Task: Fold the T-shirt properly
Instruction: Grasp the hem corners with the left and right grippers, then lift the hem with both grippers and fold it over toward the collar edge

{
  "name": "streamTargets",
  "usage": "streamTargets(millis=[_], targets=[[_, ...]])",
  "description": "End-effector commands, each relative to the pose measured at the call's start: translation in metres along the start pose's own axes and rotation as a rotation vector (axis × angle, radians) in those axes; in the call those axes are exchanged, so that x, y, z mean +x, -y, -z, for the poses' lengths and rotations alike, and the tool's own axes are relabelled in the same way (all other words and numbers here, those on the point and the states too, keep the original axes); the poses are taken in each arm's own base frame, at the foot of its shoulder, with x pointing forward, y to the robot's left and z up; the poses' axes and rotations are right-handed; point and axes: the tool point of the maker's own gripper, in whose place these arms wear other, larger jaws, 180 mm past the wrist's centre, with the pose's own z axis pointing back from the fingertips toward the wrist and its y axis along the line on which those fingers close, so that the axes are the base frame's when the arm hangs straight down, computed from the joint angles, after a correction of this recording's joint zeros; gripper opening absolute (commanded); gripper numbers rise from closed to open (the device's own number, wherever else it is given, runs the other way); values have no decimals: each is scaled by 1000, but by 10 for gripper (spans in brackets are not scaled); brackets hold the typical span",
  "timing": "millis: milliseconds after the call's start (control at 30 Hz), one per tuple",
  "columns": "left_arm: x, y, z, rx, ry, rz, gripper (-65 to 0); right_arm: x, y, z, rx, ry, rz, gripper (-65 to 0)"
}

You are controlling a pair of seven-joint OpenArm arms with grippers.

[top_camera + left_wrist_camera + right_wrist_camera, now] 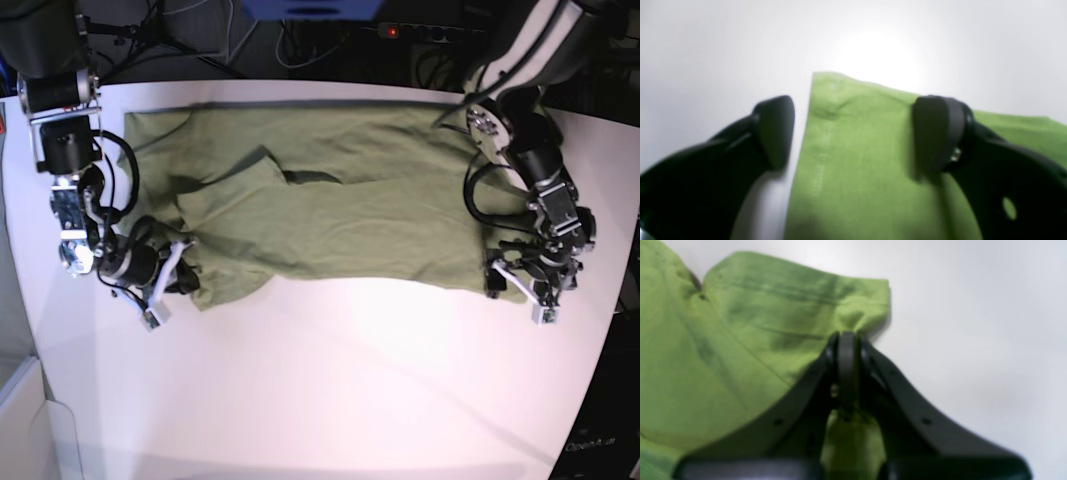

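The olive-green T-shirt [340,220] lies spread and wrinkled across the white table [330,390]. My right gripper [185,268], on the base view's left, is shut on a bunched fold at the shirt's near left edge; the right wrist view shows its tips [846,340] pinching the cloth [780,306]. My left gripper [518,290], on the base view's right, is open at the shirt's near right corner. In the left wrist view [857,133] it straddles the stitched hem [857,160], with one finger [776,130] over bare table and the other [937,133] over cloth.
Dark cables and a power strip with a red light [400,30] run behind the table's far edge. A white box [20,420] stands off the table's left front. The table's right edge lies close to my left arm [520,150].
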Motion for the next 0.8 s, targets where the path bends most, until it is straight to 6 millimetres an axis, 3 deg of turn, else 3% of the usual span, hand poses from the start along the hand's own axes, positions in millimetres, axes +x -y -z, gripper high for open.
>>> streamTargets(millis=[0,67,233,333,600,700,767], targets=[[3,-5,-1,13,-22,15,-149,14,8,-5,-12,22,-17,-638],[3,-5,-1,13,-22,15,-251,14,8,-5,-12,22,-17,-637],[2,-5,-1,13,-26,15,-650,14,8,-5,-12,22,-17,-637],[3,-5,-1,13,-23,15,-616,14,8,-5,-12,22,-17,-637],[3,-2,0,9,-20,13,-625,15,8,-5,-12,26,-20,-641],[2,-11,-8,44,-8,27,-625,18,8,-6,-12,34,-24,-641],[4,-4,-14,54,21,27,-625,17,8,-12,-17,43,-43,-641]])
